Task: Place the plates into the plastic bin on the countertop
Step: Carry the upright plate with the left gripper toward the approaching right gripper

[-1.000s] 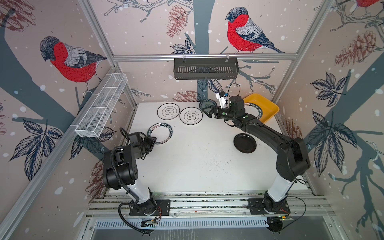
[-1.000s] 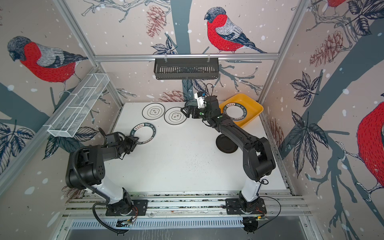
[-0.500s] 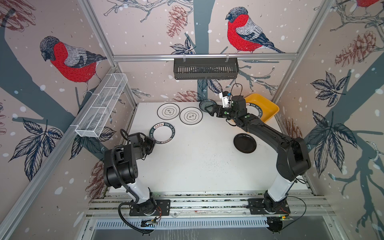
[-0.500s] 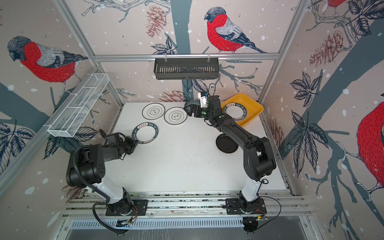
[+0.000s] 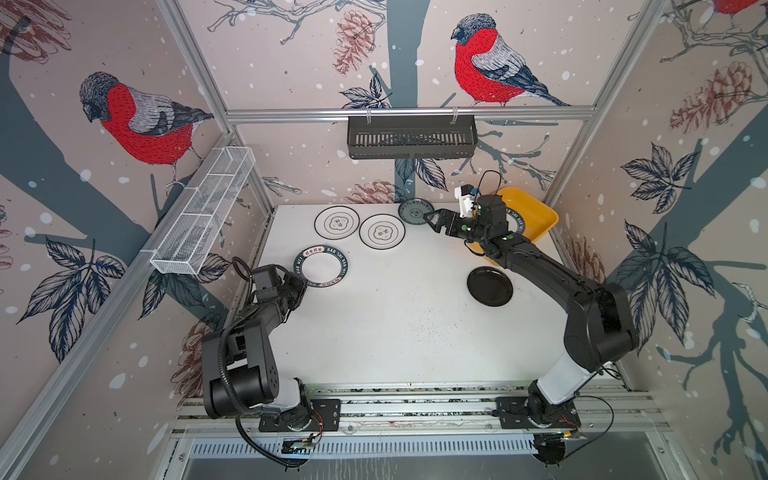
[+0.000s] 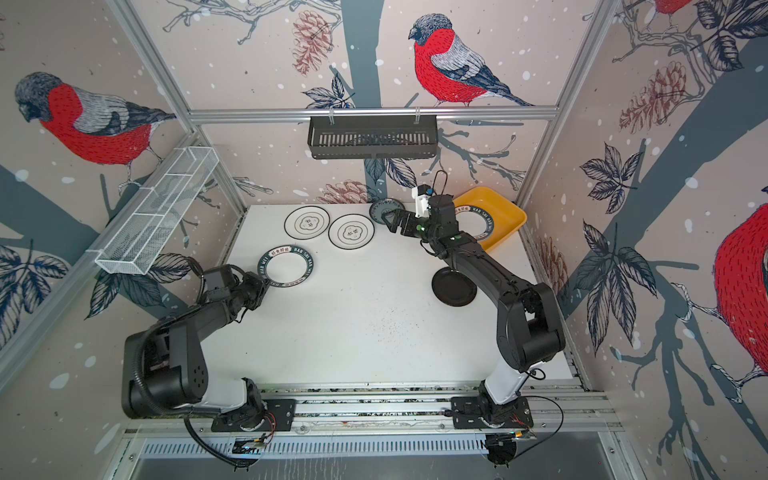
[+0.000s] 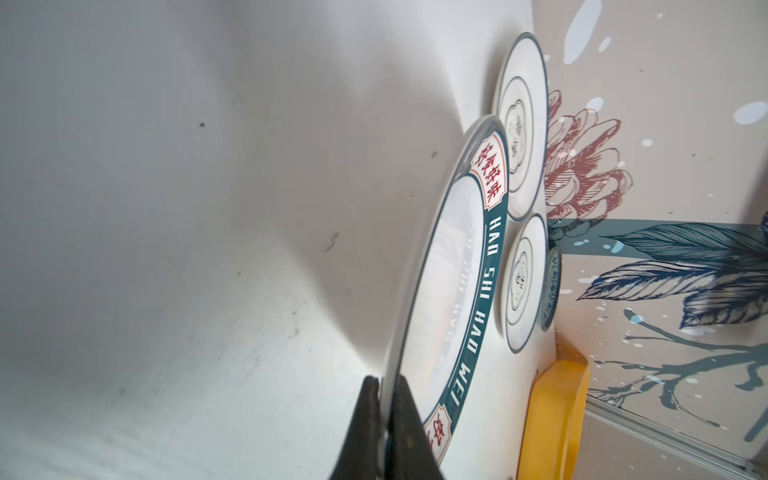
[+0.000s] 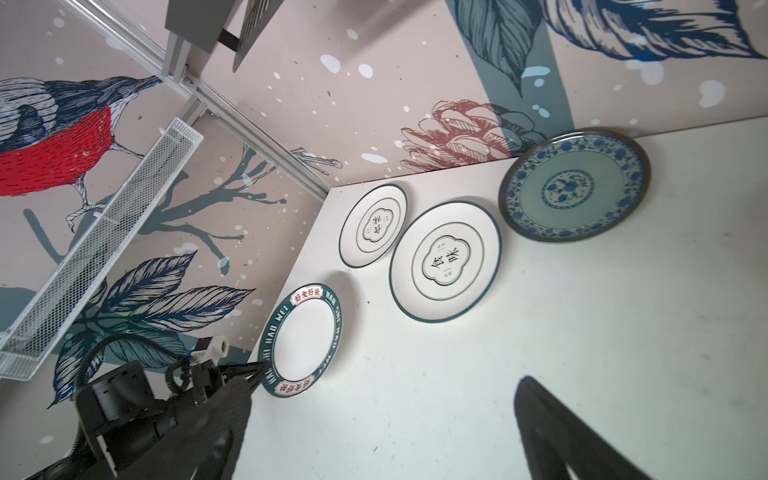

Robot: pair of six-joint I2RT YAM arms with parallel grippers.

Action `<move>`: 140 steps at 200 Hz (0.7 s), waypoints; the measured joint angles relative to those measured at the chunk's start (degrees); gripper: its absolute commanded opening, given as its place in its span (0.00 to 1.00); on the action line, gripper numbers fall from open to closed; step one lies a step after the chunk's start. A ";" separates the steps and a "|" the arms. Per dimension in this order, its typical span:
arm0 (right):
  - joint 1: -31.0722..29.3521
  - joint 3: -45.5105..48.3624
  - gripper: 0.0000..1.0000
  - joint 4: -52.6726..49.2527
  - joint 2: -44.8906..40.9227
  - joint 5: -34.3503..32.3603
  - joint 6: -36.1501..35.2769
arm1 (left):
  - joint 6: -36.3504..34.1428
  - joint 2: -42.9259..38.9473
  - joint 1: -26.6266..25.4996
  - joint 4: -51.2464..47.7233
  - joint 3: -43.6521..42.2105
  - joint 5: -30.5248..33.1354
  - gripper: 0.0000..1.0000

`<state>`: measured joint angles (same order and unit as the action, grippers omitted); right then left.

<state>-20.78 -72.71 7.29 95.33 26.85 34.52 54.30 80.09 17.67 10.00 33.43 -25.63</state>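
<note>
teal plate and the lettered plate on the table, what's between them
Two thin-rimmed plates lie between the teal plate and the lettered plate; clearest in the right wrist view, also in both top views.

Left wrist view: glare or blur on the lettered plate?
Left wrist view: lettered plate lettering sharp, streaky reflections across its white centre; left end effector on its rim is dark, detail lost. Right wrist view: same plate evenly lit, no glare.
</note>
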 measured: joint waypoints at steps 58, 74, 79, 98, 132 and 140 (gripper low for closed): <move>6.86 6.23 1.00 1.40 -5.44 -0.11 1.75 | 0.48 -4.74 -5.07 -3.26 5.55 -1.25 0.00; 7.98 7.54 1.00 1.84 -6.82 0.28 2.12 | 0.24 -3.34 -8.31 -3.52 8.09 -1.53 0.00; 8.33 7.93 1.00 1.97 -7.15 0.63 2.78 | 0.22 -2.71 -9.31 -3.58 8.92 -1.57 0.00; 9.97 9.88 1.00 2.84 -8.57 1.97 3.17 | 0.11 0.24 -13.38 -3.80 12.68 -1.55 0.00; 11.45 14.45 1.00 3.04 -11.41 3.04 4.46 | -1.05 6.10 -20.31 -4.11 19.82 -2.16 0.00; 11.54 15.32 1.00 3.02 -12.04 3.15 4.46 | -1.29 7.56 -21.79 -4.17 21.14 -2.29 0.00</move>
<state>-9.23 -57.39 10.31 83.29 30.00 38.98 53.01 87.66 -4.12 5.82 54.57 -27.92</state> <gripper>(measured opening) 0.996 0.081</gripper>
